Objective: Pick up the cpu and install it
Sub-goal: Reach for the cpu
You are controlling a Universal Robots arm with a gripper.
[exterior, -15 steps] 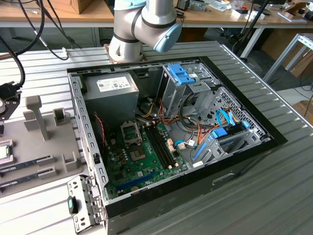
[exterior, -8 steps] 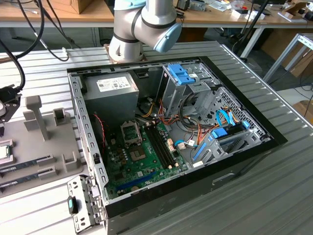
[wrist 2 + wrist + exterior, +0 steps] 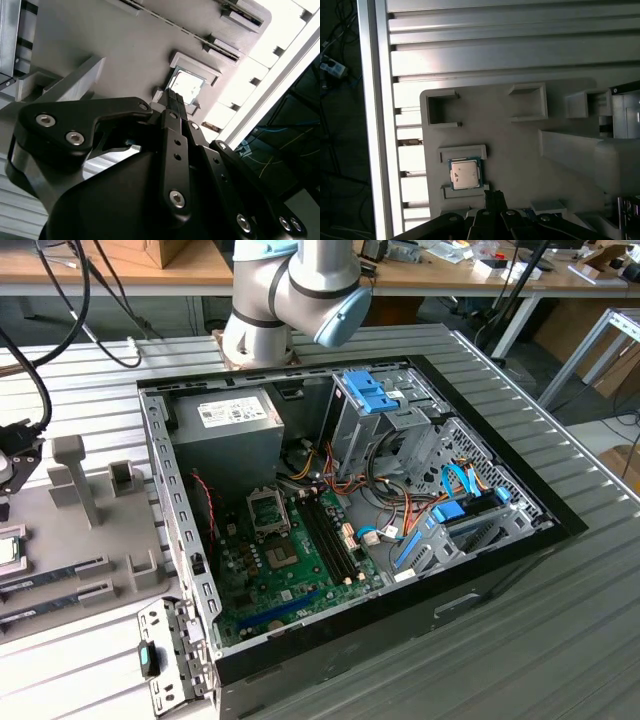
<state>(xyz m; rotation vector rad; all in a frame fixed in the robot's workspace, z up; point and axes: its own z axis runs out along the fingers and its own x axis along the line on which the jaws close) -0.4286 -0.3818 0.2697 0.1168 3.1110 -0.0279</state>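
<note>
The cpu (image 3: 465, 174) is a small silver square with a green rim, lying flat in its holder on the grey fixture plate (image 3: 510, 145). The second wrist view shows the cpu (image 3: 189, 86) as a bright patch, and the exterior view has the cpu (image 3: 8, 550) at its far left edge. My gripper (image 3: 494, 196) hovers above the plate just beside the cpu, not touching it, its black fingers (image 3: 172, 125) shut with nothing between them. In the exterior view the gripper (image 3: 10, 480) hangs at the left edge. The motherboard's socket (image 3: 268, 510) sits inside the open computer case.
The open computer case (image 3: 180, 540) holds a green motherboard (image 3: 300, 570), a grey power-supply box (image 3: 225, 435), cables and blue drive bays. On the fixture plate stand upright grey holders (image 3: 75, 475) and two memory sticks (image 3: 60, 580). The arm's joints (image 3: 290, 290) loom behind the case.
</note>
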